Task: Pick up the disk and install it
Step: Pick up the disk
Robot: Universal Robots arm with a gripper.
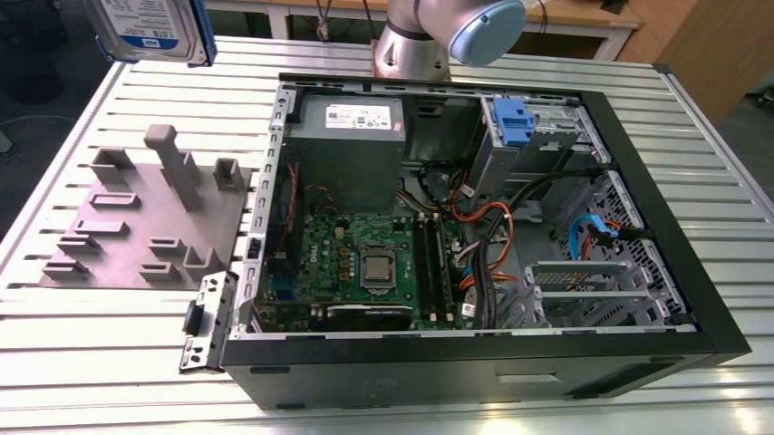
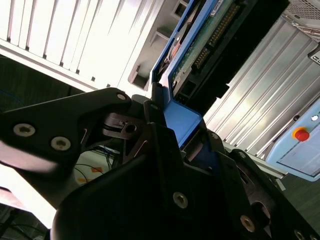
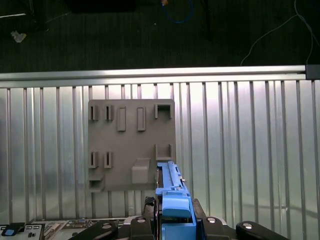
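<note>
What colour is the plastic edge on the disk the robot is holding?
Blue. The frame round the disk shows best in the first wrist view.

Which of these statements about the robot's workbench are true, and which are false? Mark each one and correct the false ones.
1. The gripper is shut on the blue frame of the disk. True.
2. The disk sits in a drive bay of the computer case. False: it is held in the air outside the case, at the exterior view's upper left.
3. The case's side is closed. False: it is open, with the motherboard exposed.
4. A grey fixture plate lies on the slatted table beside the case. True.
</note>
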